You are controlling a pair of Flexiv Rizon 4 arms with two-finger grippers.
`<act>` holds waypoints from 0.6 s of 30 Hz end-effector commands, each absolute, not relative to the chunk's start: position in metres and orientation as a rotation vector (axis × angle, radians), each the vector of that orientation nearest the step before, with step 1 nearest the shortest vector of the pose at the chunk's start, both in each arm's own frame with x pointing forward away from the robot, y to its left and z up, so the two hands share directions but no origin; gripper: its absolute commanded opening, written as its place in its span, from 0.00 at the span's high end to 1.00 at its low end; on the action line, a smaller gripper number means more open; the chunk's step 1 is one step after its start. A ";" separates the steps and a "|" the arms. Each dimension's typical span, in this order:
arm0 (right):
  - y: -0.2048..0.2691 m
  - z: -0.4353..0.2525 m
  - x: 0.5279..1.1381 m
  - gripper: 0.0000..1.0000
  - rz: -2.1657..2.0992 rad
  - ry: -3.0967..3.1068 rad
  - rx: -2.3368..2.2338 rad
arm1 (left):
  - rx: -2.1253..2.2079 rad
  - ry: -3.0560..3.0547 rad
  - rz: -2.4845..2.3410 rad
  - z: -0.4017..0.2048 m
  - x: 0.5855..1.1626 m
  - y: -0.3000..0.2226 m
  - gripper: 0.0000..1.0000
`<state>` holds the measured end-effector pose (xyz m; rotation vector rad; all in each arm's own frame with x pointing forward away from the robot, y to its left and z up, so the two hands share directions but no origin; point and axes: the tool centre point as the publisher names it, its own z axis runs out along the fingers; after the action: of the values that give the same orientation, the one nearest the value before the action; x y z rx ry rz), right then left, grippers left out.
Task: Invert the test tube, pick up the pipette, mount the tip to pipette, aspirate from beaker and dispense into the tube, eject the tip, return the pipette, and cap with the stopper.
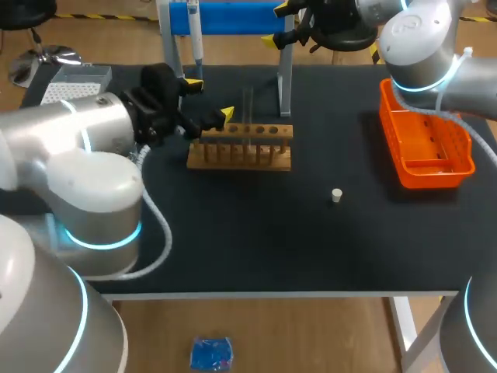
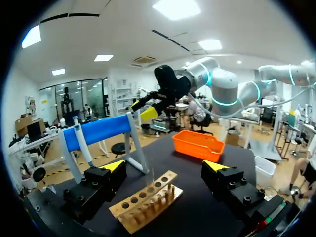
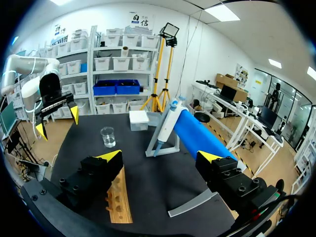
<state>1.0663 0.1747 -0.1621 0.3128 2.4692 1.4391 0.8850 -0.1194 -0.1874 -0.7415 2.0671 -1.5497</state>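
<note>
A wooden tube rack (image 1: 241, 148) stands mid-table with a clear test tube (image 1: 248, 109) upright in it. My left gripper (image 1: 210, 99) hovers open just left of the rack; in its wrist view the rack (image 2: 145, 200) and tube (image 2: 151, 177) lie ahead between the open fingers (image 2: 114, 165). The pipette (image 1: 196, 39) hangs on the blue stand (image 1: 233, 17) at the back. My right gripper (image 1: 276, 23) is open and empty above the stand's right end, looking down on the pipette (image 3: 165, 126) and the beaker (image 3: 107, 137). A white stopper (image 1: 336, 195) lies alone right of the rack.
An orange tray (image 1: 423, 144) sits at the table's right edge. A tip box (image 1: 74, 81) sits at the back left corner, beyond the beaker. The black tabletop (image 1: 256, 241) in front of the rack is bare.
</note>
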 end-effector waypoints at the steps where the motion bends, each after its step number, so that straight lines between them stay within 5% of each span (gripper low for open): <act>1: 0.174 -0.161 1.066 0.00 1.438 2.472 0.312 | -0.800 1.976 -1.492 -0.197 0.903 -0.127 0.00; 18: 0.174 -0.161 1.066 0.00 1.438 2.472 0.312 | -0.784 2.047 -1.492 -0.200 0.933 -0.118 0.00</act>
<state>1.0663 0.1747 -0.1621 0.3128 2.4692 1.4391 0.9274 -0.1202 -0.2053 -0.7906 2.0177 -1.4925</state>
